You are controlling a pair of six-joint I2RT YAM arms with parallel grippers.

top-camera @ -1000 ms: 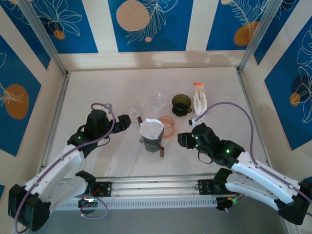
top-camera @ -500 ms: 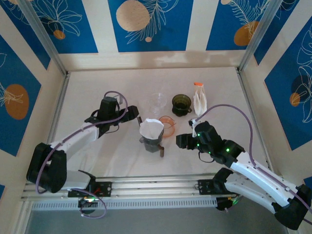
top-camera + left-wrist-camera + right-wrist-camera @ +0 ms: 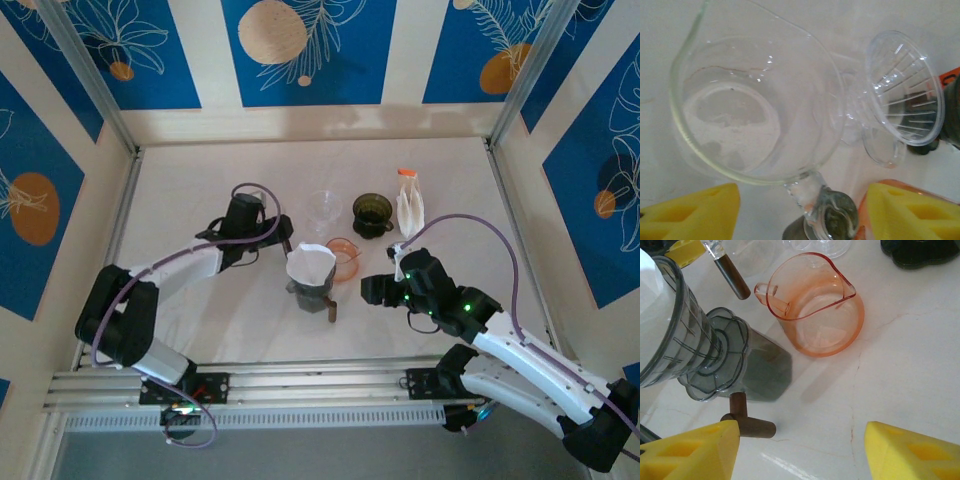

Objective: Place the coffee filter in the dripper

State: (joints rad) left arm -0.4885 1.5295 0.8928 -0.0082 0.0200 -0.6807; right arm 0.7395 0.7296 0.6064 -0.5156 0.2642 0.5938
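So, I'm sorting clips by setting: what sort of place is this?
Probably a lab test booth staged for coffee making: printed blue wall panels box in a table, with a dripper, pink jug and paper filters on it.

The left gripper (image 3: 800,216) is hanging wide open, yellow pads (image 3: 690,212) showing at both bottom corners. A clear glass pitcher (image 3: 755,110) is sitting right in front, its handle (image 3: 822,212) poking down between the pads. A clear ribbed dripper (image 3: 902,87) is sitting just beside it on the right.
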